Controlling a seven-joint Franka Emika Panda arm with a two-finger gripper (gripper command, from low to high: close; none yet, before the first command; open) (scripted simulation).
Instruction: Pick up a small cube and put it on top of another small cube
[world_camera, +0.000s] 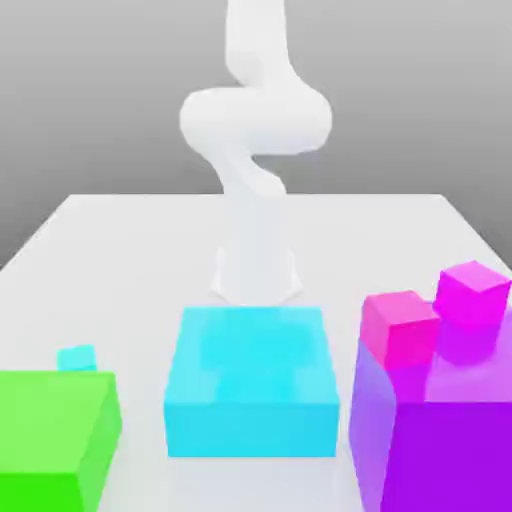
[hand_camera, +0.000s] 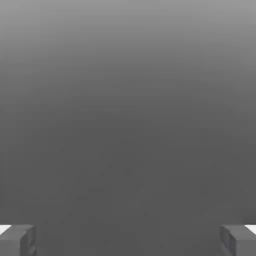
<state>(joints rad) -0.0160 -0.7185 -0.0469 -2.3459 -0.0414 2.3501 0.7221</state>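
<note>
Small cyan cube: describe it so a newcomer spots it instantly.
Start at the big green block in the exterior view's lower left corner. Just behind its top edge sits the small cyan cube. It matches the large cyan block in colour but is far smaller, unlike the magenta cubes.

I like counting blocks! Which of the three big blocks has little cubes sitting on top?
The big purple block, at the exterior view's right. Two small pink cubes sit on it. The big green block and big cyan block carry none.
</note>
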